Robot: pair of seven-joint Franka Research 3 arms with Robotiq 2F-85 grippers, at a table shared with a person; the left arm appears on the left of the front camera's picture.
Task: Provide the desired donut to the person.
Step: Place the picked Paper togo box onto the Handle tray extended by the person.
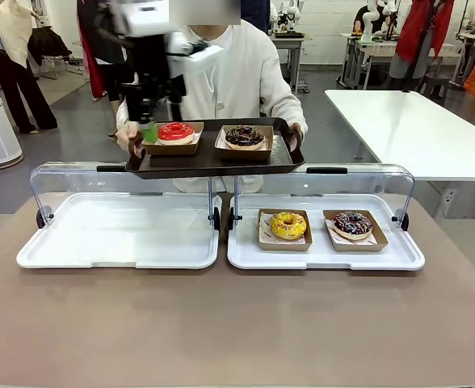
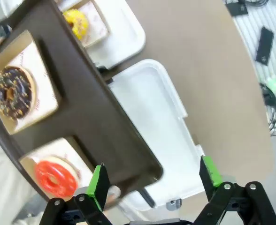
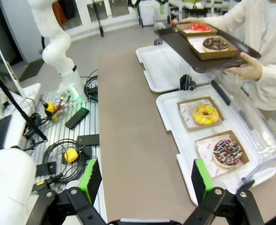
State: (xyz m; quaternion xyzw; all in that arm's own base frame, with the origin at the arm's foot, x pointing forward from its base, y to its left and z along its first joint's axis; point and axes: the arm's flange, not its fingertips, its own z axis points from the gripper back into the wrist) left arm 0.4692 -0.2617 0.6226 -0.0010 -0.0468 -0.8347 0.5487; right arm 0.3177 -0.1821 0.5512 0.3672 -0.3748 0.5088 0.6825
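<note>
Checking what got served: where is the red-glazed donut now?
The red-glazed donut sits in a cardboard tray on the dark tray the person holds, left of the chocolate donut.

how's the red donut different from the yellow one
Place: the red donut sits on the dark tray the person holds above the table; the yellow donut lies in the white display tray on the table.
Look: the red donut has smooth, glossy red icing; the yellow donut has yellow icing with small flecks.
Neighbour: the open left gripper hovers by the red donut; none is near the yellow donut.
Both are ring donuts in brown cardboard trays.
</note>
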